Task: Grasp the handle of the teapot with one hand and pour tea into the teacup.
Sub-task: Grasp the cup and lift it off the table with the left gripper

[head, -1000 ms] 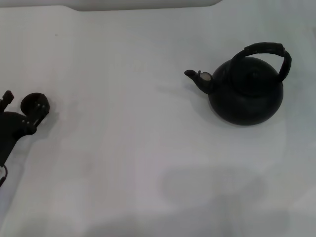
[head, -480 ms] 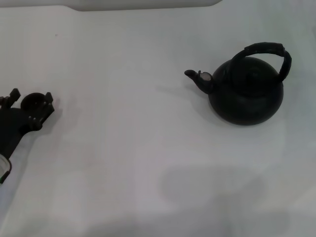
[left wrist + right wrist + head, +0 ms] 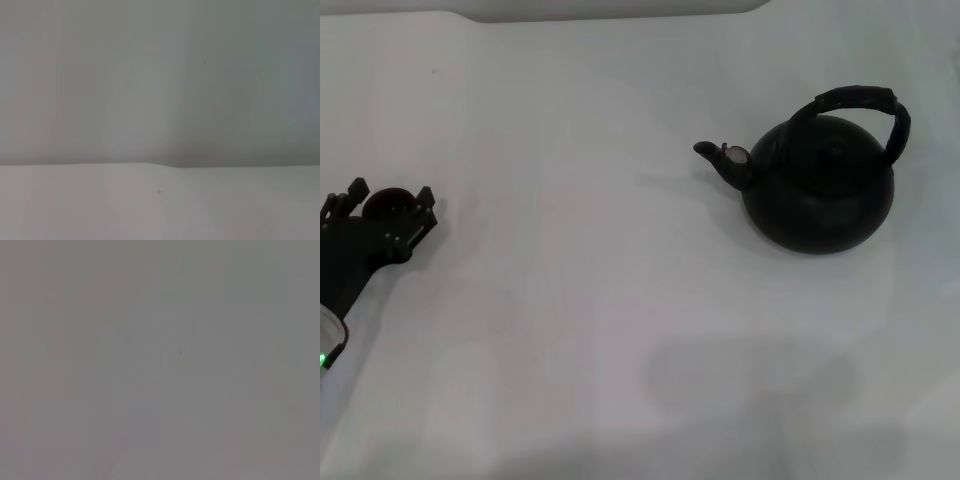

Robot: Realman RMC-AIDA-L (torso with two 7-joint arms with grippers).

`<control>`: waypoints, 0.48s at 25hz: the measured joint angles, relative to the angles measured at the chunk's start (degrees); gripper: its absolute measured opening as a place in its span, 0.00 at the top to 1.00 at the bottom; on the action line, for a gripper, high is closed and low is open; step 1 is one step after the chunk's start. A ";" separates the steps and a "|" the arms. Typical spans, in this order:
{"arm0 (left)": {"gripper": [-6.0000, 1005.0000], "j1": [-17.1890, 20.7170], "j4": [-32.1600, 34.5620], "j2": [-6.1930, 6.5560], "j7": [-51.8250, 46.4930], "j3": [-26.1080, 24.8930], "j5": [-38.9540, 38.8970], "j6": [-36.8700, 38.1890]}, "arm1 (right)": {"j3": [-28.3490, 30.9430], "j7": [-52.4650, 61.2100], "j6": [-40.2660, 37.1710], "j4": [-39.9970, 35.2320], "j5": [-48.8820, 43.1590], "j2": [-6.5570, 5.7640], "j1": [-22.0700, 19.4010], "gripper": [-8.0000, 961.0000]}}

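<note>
Across the whole head view you see the white desk (image 3: 570, 330). At the right of the frame, above centre, the teapot (image 3: 818, 185) sits upright, spout toward frame left, and its handle (image 3: 860, 103) arches over its top. At the left edge, mid-height, your left pincer (image 3: 388, 212) has its fingers (image 3: 423, 203) spread around the teacup (image 3: 388, 203); you cannot tell whether they touch it. Cup and teapot are well apart. Your right pincer is out of view.
</note>
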 joint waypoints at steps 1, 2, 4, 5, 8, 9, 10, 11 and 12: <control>0.13 -0.01 0.00 0.01 0.00 0.16 0.00 0.00 | 0.05 0.00 0.00 0.00 0.00 0.00 0.00 0.26; 0.13 -0.01 0.00 0.00 0.00 0.31 0.01 0.02 | 0.08 0.00 -0.01 -0.01 0.00 -0.01 0.01 0.26; 0.13 -0.03 0.00 -0.04 0.02 0.38 0.02 0.39 | 0.10 0.00 -0.01 -0.01 0.00 -0.03 0.06 0.26; 0.13 -0.05 0.00 -0.06 0.04 0.41 0.02 0.64 | 0.10 0.00 -0.01 -0.02 -0.01 -0.05 0.11 0.26; 0.13 -0.09 0.00 -0.13 0.08 0.52 0.02 1.34 | 0.10 0.00 -0.07 -0.07 -0.02 -0.11 0.16 0.26; 0.13 -0.06 0.00 -0.14 0.10 0.55 0.02 1.39 | 0.10 0.00 -0.08 -0.09 -0.02 -0.11 0.16 0.26; 0.13 0.01 0.00 -0.17 0.14 0.56 0.01 1.40 | 0.10 0.00 -0.10 -0.10 -0.02 -0.12 0.16 0.26; 0.13 0.06 0.01 -0.17 0.14 0.56 -0.02 1.40 | 0.11 0.00 -0.10 -0.11 -0.02 -0.12 0.16 0.26; 0.13 0.08 0.00 -0.17 0.14 0.57 -0.06 1.40 | 0.13 0.00 -0.10 -0.11 -0.03 -0.13 0.16 0.26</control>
